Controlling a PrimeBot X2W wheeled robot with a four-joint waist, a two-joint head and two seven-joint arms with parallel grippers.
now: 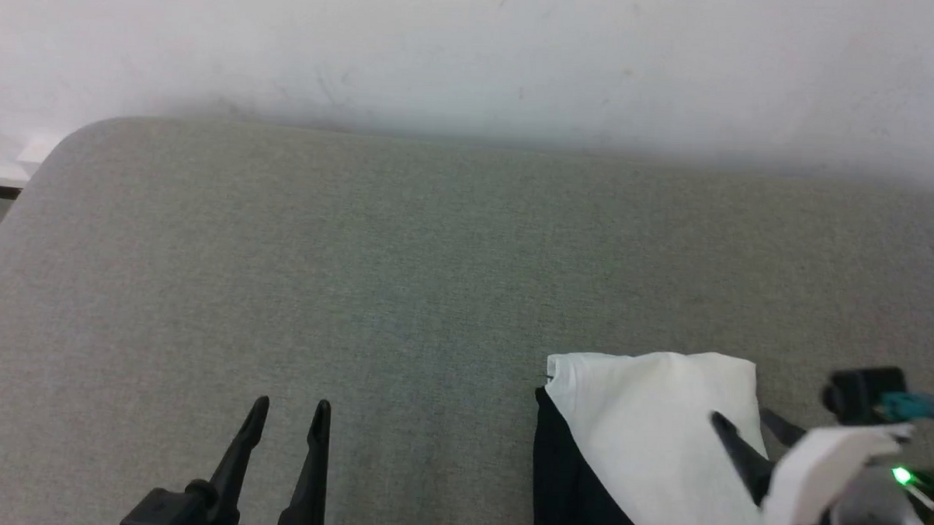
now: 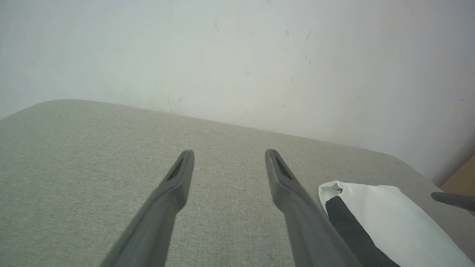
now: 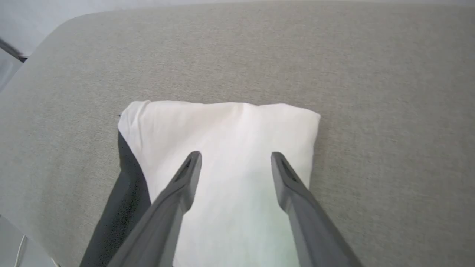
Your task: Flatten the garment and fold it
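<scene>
Grey fabric surface [image 1: 359,251]; soft white-and-black shirt [image 1: 648,424] folded, four o'clock. Our left gripper [image 1: 291,404] and right gripper [image 3: 235,157] gape empty; fold looks unfinished, we'd grip the shirt with the right next.

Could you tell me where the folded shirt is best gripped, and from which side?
Probably the far edge of the garment, from above with the right gripper, whose open fingers hang over it: that edge is a rounded, straight fold, keeping layers together.

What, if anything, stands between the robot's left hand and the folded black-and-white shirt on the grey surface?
Nothing visible does. Only bare grey surface lies between the open left hand and the garment, which lies to its right. The open right hand hangs over the white cloth.
</scene>
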